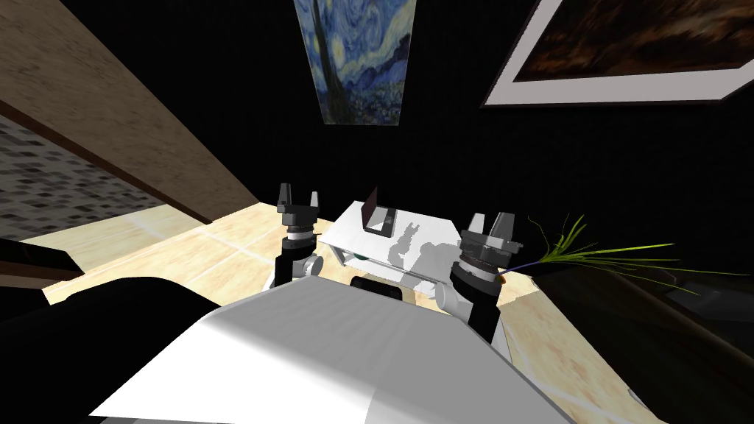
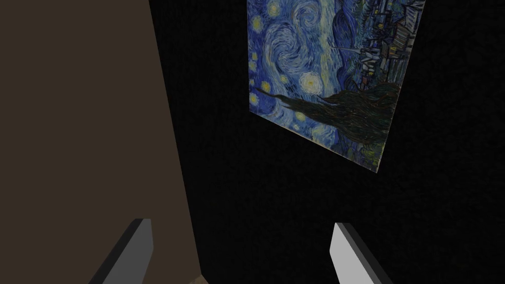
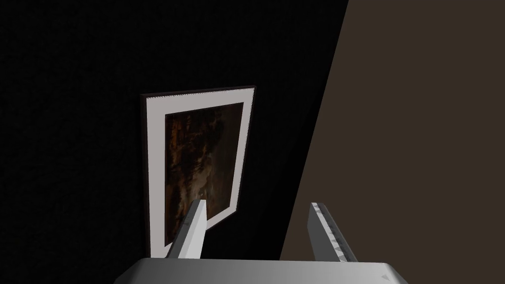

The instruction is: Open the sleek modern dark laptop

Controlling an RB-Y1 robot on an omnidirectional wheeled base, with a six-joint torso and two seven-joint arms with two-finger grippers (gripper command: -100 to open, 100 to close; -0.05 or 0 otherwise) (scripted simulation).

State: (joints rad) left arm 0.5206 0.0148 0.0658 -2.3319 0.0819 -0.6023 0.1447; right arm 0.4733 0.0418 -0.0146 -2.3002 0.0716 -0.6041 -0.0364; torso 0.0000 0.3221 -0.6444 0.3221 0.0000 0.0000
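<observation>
A small dark laptop (image 1: pixel 377 215) sits on the far part of a white table (image 1: pixel 412 243) straight ahead of me; its lid looks raised at an angle from the base. My left gripper (image 1: pixel 298 199) is held up to the left of the table, short of the laptop, with its fingers (image 2: pixel 133 246) open and nothing between them. On the table's right side my right gripper (image 1: pixel 492 224) is also raised, and its fingers (image 3: pixel 192 231) stand open and empty. Both hands point upward, away from the laptop.
A green, long-leaved plant (image 1: pixel 589 254) stands just right of my right arm, beside a dark piece of furniture (image 1: pixel 663 316). A dark rounded shape (image 1: pixel 110 302) lies low at my left. Light floor (image 1: pixel 184 250) runs around the table.
</observation>
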